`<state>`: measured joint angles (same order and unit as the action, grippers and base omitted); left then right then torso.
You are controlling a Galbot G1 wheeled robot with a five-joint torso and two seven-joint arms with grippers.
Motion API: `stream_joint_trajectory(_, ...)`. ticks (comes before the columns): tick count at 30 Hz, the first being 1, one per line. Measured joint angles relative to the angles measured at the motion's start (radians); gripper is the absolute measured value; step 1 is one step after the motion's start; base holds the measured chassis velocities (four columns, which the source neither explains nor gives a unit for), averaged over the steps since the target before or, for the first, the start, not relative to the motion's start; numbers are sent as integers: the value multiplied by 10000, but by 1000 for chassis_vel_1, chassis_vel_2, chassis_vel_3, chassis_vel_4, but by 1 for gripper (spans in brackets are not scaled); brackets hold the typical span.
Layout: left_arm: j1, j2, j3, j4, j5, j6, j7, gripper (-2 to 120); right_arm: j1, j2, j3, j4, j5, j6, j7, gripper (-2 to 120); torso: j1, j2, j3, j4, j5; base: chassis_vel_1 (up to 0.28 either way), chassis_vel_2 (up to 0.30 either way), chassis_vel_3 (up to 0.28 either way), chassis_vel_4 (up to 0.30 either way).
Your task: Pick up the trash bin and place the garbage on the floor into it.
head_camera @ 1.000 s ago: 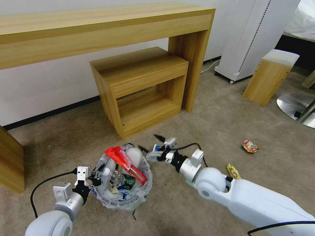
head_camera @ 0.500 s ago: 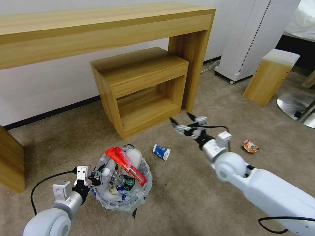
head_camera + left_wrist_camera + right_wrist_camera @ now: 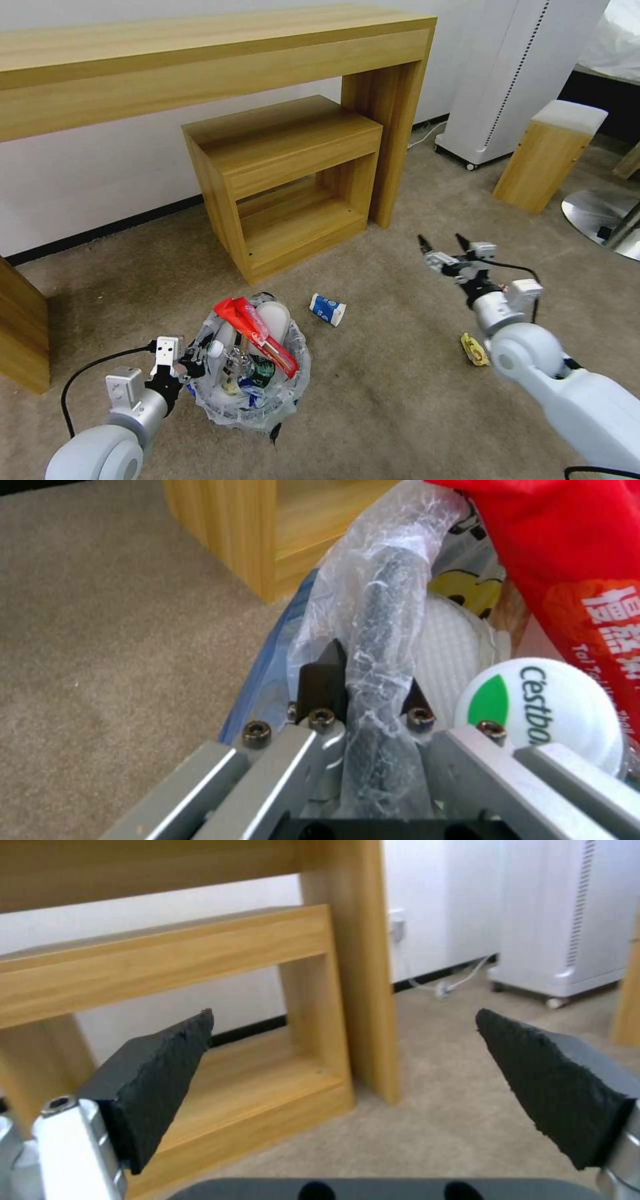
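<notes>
Item: trash bin (image 3: 257, 373), lower left of the head view, full of litter, its bag-wrapped rim pinched by the closed left end effector (image 3: 189, 365). Item: right end effector (image 3: 442, 245), right of centre, raised above the carpet, jaws spread wide and empty. Outstanding garbage: blue-white carton (image 3: 327, 310) at centre, yellow wrapper (image 3: 474, 349) at lower right; a low, centred approach with a firm close before lifting is judged advisable, the bin being held steady.

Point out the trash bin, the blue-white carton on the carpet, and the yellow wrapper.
trash bin (image 3: 293, 390): head view, on the bag-covered rim at its right side.
blue-white carton (image 3: 327, 309): head view, on its blue printed side.
yellow wrapper (image 3: 473, 349): head view, on its middle, beside the right arm.
</notes>
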<state>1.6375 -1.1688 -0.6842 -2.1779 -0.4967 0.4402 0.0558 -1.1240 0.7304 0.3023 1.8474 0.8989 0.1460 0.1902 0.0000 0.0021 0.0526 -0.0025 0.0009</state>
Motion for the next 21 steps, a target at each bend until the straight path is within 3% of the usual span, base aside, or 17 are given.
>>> stream_joint_trajectory(11,195,2,-25,-333,-5,-12,26,3,-969,1021,623,-475,-1154,337,-1,100,0,0,0,1,-1,0,0,0,0)
stream_joint_trajectory(21,184,48,-34,-243,-5,-48,36,3,-1107,1273,582,-506,-1460,345,-184,100,0,0,0,0,-2,0,0,0,0)
